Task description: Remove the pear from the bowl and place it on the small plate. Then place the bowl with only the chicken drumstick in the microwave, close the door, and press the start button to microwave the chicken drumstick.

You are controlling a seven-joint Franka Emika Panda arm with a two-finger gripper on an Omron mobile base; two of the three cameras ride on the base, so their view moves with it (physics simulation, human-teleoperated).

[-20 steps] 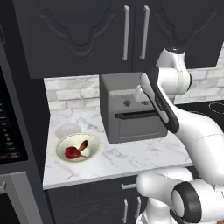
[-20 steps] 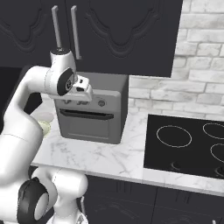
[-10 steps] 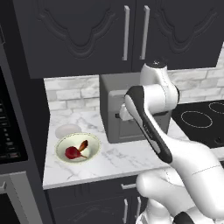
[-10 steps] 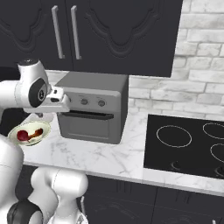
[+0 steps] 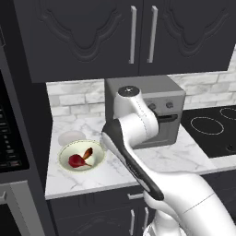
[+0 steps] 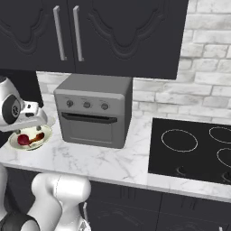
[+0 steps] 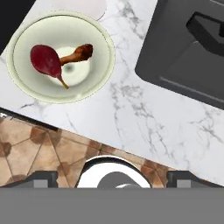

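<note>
The pincer [image 7: 112, 177] stands wide open and holds nothing; its two tips sit cut off at the hand view's bottom edge. At 10 o'clock there, the bowl [image 7: 26, 83] rests on the marble worktop [image 7: 144, 118] near its front edge, floor tiles [image 7: 39, 153] showing below. Inside lie the red pear [image 7: 46, 59] and the drumstick [image 7: 78, 53], touching. At 12 o'clock the plate [image 7: 87, 6] is cropped. In the left base view the arm hides part of the oven [image 5: 173, 99].
</note>
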